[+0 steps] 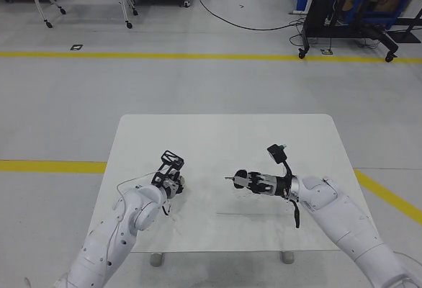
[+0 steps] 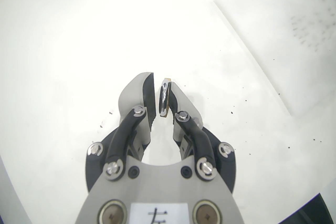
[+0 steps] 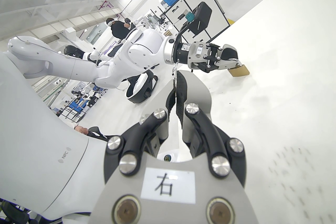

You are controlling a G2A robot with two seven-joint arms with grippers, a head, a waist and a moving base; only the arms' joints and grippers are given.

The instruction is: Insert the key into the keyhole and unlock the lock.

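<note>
A brass padlock (image 3: 240, 70) with a silver shackle (image 2: 164, 99) rests its body on the white table (image 1: 218, 137). My left gripper (image 2: 160, 78) is closing on the shackle; in the top view this gripper (image 1: 175, 186) is at the table's left middle. My right gripper (image 1: 238, 178) is near the table's centre, a short way to the right of the lock, and points toward it. It is shut on a thin metal key (image 1: 230, 178), seen edge-on between the pads (image 3: 173, 83). Key tip and lock are apart. The keyhole is hidden.
A faint straight seam (image 2: 249, 51) and dark specks (image 2: 307, 33) mark the tabletop. The far half of the table is bare. The front edge (image 1: 218, 251) lies close behind both arms. Grey floor with yellow lines (image 1: 196, 55) surrounds the table.
</note>
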